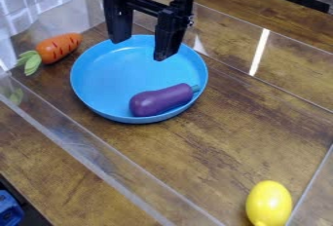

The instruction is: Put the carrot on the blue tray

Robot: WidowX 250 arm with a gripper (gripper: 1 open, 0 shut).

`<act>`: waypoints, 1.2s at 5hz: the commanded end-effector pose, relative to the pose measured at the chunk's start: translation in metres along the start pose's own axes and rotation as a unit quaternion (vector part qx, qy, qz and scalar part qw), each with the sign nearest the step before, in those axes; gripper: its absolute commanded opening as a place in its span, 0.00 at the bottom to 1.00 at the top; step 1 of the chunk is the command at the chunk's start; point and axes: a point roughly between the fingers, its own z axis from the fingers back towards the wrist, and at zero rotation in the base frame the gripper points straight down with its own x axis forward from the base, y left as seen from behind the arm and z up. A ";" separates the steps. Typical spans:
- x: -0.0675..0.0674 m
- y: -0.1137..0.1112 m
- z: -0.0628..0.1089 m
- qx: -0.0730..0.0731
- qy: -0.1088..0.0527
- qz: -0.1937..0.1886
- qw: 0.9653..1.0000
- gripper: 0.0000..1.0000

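The orange carrot with its light green top lies on the wooden table at the far left, just outside the rim of the blue tray. My gripper hangs over the tray's back edge, its two black fingers spread open with nothing between them. It stands to the right of the carrot and apart from it. A purple eggplant rests inside the tray near its front right rim.
A yellow lemon sits at the front right of the table. Clear plastic walls run along the left side, the front and the back right of the work area.
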 end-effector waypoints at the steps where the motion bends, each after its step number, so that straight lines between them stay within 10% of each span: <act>1: 0.002 -0.008 -0.008 -0.003 0.007 0.016 1.000 1.00; 6: 0.006 0.024 -0.025 -0.014 0.029 0.116 0.993 1.00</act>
